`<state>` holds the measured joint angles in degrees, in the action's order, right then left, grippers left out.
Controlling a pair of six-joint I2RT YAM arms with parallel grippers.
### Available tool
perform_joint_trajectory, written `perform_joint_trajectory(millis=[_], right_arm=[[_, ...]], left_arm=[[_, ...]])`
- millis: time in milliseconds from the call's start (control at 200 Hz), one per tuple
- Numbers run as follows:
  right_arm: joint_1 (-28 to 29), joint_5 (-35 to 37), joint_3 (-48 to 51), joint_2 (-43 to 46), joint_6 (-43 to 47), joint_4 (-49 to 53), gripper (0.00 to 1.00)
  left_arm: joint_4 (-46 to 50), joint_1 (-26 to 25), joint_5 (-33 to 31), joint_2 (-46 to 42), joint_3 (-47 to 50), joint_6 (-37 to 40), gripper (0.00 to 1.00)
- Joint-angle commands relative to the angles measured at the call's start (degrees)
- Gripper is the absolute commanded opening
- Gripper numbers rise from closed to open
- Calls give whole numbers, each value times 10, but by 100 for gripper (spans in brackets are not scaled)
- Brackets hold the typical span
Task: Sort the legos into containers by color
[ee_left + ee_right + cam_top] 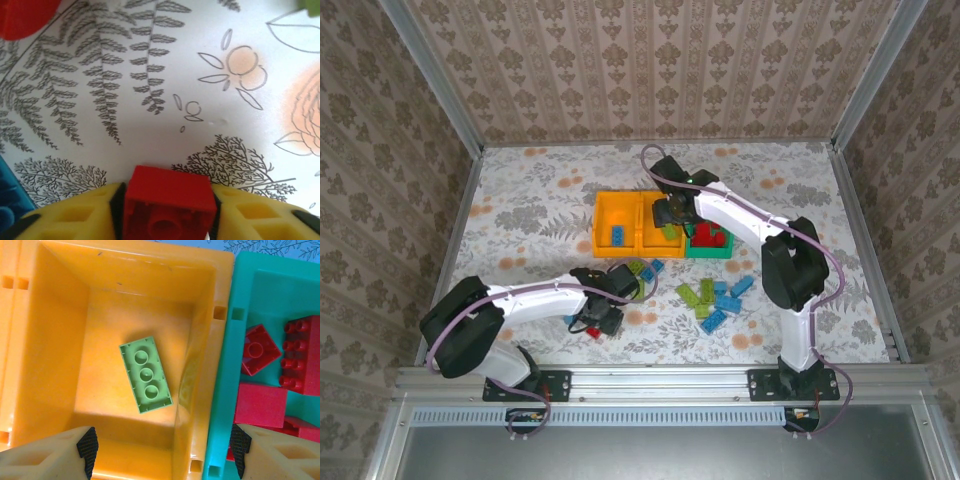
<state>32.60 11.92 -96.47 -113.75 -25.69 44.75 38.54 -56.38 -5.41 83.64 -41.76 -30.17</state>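
Note:
My left gripper (168, 212) is closing on a small red lego (167, 200), its yellow fingers (75, 215) on both sides just above the table; from above it sits near the front (596, 320). My right gripper (162, 450) hangs open over the middle orange container (55, 340), where a lime green lego (146, 374) lies underside up. The green container (235, 365) beside it holds red legos (260, 350). In the top view the left orange container (605, 208) holds a blue lego (618, 236), and my right gripper (672, 213) is above the row of bins.
Loose blue and green legos (720, 295) lie scattered right of centre, with a few more (645, 268) just beyond the left gripper. Another red brick (22, 15) and a blue one (7, 200) lie close to the left gripper. Walls enclose the table on three sides.

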Motion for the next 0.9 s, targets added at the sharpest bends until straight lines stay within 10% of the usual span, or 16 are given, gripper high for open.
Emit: perform_joint_trajectory(millis=[0, 575, 890], right_arm=[[-3, -6, 13, 36, -9, -13, 73], [-109, -47, 190, 219, -43, -99, 76], [-139, -42, 350, 331, -23, -100, 76]], left_arm=[[-5, -3, -12, 18, 3, -7, 36], [-72, -2, 8, -14, -145, 29, 19], [-157, 30, 103, 156, -401, 105, 20]])
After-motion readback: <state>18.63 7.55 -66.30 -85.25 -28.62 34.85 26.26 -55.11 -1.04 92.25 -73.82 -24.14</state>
